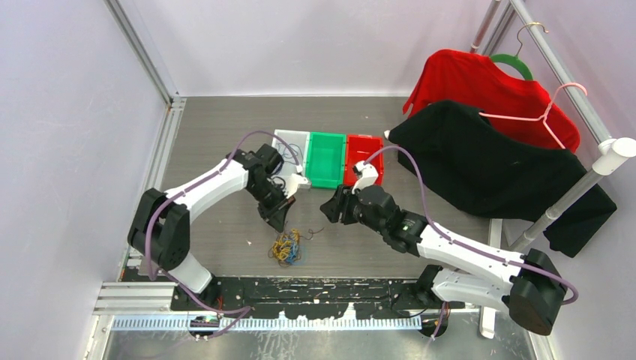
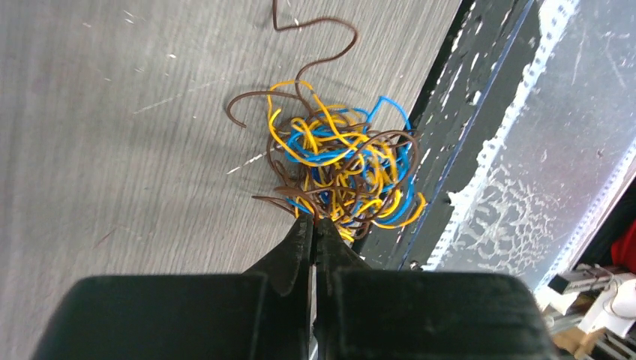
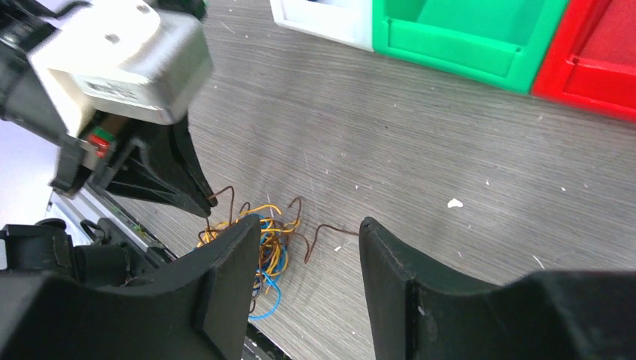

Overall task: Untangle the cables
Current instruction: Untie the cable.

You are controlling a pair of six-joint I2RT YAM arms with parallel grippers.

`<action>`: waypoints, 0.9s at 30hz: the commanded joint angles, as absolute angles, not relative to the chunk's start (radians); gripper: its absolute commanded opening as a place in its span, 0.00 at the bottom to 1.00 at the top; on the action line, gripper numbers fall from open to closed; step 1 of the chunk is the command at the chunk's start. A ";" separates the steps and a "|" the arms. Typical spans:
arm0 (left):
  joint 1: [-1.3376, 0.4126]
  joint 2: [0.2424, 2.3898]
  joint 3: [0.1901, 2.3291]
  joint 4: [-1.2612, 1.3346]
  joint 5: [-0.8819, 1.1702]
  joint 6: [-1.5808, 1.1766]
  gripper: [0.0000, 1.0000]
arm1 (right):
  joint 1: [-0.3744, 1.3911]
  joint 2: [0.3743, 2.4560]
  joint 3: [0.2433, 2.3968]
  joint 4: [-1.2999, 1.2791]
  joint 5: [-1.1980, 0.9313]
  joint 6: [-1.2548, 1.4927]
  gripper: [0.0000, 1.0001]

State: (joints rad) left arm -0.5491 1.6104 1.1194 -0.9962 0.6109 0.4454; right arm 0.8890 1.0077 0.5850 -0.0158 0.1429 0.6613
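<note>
The left end effector (image 2: 313,221) is closed on a strand at the edge of the cables (image 1: 286,247), a knot lying on the counter (image 1: 217,127) near its front edge; the right end effector (image 3: 309,232) hangs half open, empty. Pulling could tighten or drag the whole knot, as nothing pins it. The green and red bins (image 1: 325,161) behind look empty; the white one has cable in it

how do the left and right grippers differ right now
The left gripper is shut, its fingers pressed together; the right gripper is open with nothing between its fingers. The left gripper's tips sit at the edge of the cables; the right gripper hangs apart from them. Both are black and aim toward the tangle.
</note>
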 commanded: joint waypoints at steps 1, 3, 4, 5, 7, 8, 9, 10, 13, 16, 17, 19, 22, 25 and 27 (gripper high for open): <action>-0.542 1.495 1.246 -1.098 0.636 0.390 0.00 | 0.910 1.036 0.591 0.136 0.140 0.661 0.59; -0.542 1.466 1.297 -1.132 0.614 0.354 0.00 | 0.935 1.049 0.602 0.168 0.158 0.629 0.65; -0.541 1.452 1.316 -1.142 0.605 0.336 0.00 | 0.954 1.052 0.607 0.192 0.175 0.605 0.67; -0.542 1.442 1.333 -1.151 0.598 0.316 0.00 | 0.973 1.056 0.611 0.217 0.188 0.575 0.69; -0.542 1.422 1.358 -1.156 0.587 0.279 0.00 | 1.025 1.071 0.625 0.269 0.214 0.502 0.72; -0.541 1.417 1.370 -1.162 0.585 0.263 0.00 | 1.050 1.082 0.634 0.291 0.225 0.468 0.73; -0.541 1.416 1.386 -1.174 0.585 0.252 0.00 | 1.078 1.096 0.648 0.309 0.237 0.426 0.74; -0.541 1.416 1.405 -1.187 0.588 0.245 0.00 | 1.100 1.113 0.662 0.323 0.245 0.403 0.74; -0.542 1.420 1.456 -1.231 0.601 0.232 0.00 | 1.146 1.172 0.692 0.370 0.263 0.374 0.75; -0.543 1.412 1.491 -1.253 0.610 0.220 0.00 | 1.181 1.210 0.697 0.449 0.302 0.343 0.75; -0.544 1.409 1.502 -1.262 0.615 0.218 0.00 | 1.191 1.220 0.700 0.464 0.339 0.333 0.75; -0.546 1.405 1.532 -1.284 0.626 0.213 0.00 | 1.205 1.236 0.702 0.504 0.375 0.314 0.74; -0.551 1.403 1.576 -1.310 0.637 0.199 0.00 | 1.209 1.260 0.710 0.550 0.378 0.292 0.73; -0.555 1.402 1.612 -1.335 0.663 0.182 0.00 | 1.209 1.296 0.742 0.558 0.382 0.277 0.71; -0.555 1.402 1.639 -1.361 0.693 0.187 0.00 | 1.209 1.330 0.763 0.570 0.401 0.269 0.70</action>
State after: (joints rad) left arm -0.5507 1.4311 1.5684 -1.2980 0.6102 0.2104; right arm 1.2041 1.2930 0.6853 0.4561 0.3454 0.3157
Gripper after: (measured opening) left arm 0.010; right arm 0.712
